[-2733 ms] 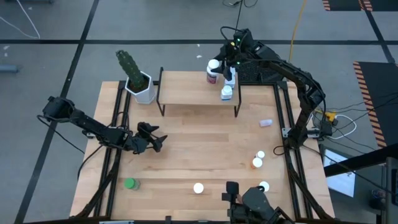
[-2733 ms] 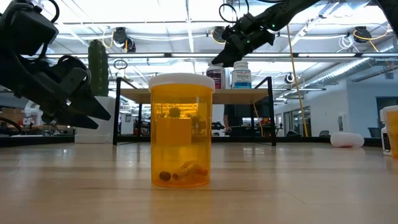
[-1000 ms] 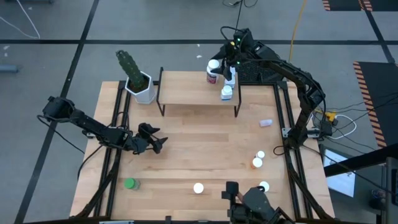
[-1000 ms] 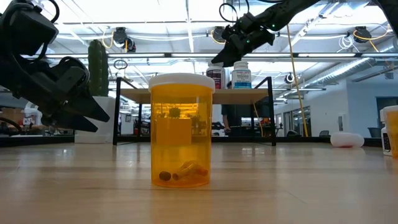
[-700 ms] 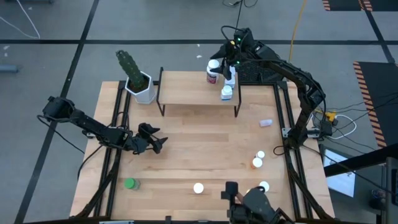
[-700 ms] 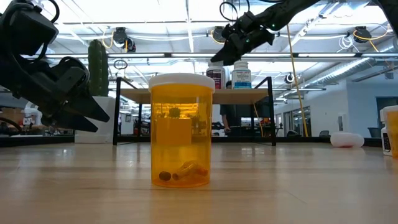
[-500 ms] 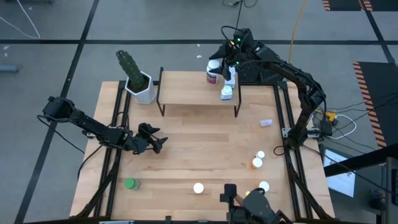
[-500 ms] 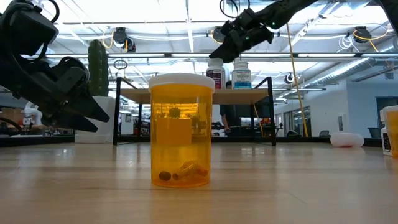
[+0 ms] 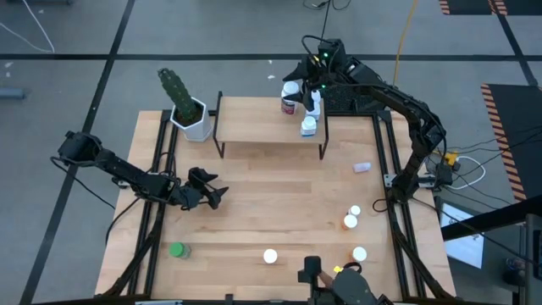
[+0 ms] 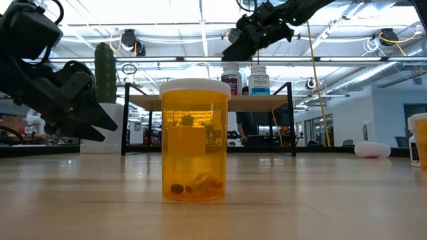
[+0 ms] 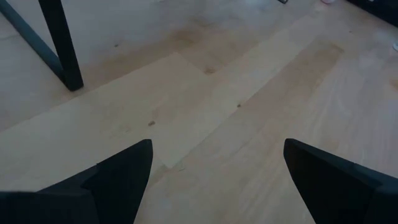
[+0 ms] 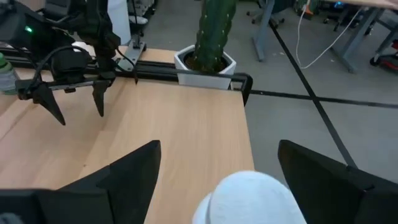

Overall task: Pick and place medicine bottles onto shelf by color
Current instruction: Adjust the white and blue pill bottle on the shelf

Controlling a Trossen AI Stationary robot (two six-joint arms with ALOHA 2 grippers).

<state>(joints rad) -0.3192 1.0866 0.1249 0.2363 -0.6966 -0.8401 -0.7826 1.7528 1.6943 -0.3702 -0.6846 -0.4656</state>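
No readable text anywhere right now. Two of the three bottles standing on the shelf (image 10: 208, 102) do carry printed labels, a dark-labelled bottle (image 10: 231, 80) and a blue-and-white bottle (image 10: 259, 81), but the print is too small to make out from the low view. The orange bottle (image 10: 194, 140) up close shows a pale label patch through its body, with no legible lettering. No brands, numbers or signs can be read on the bench (image 9: 271, 203).
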